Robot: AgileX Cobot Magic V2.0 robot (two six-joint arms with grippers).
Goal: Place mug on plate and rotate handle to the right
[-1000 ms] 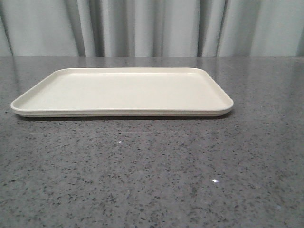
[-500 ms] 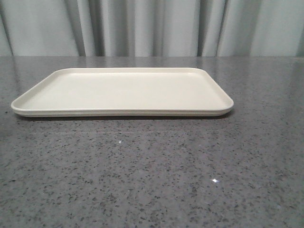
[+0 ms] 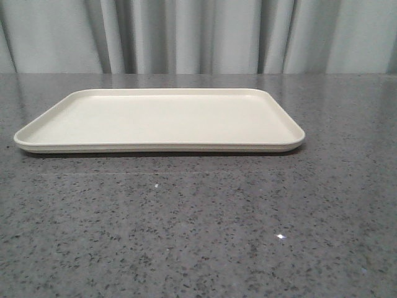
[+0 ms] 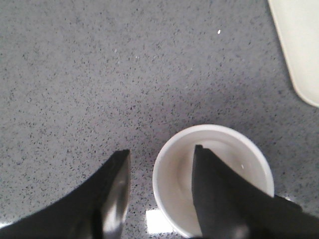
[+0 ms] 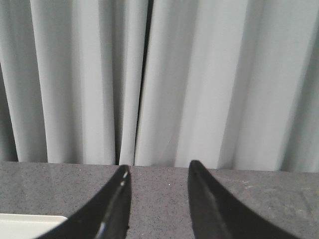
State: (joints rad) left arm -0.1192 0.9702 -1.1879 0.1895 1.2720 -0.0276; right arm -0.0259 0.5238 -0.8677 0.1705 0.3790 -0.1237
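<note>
The cream-white plate lies flat on the grey speckled table in the front view, with nothing on it. No gripper and no mug show in that view. In the left wrist view the white mug stands upright on the table, seen from above, beside a corner of the plate. My left gripper is open and straddles the mug's near wall: one finger is inside the mug, the other outside with a gap to the rim. The handle and the smiley face are hidden. My right gripper is open and empty above the table.
Grey curtains hang behind the table's far edge. The right wrist view faces the curtains, with a plate corner low beside one finger. A bright light reflection lies on the table by the mug.
</note>
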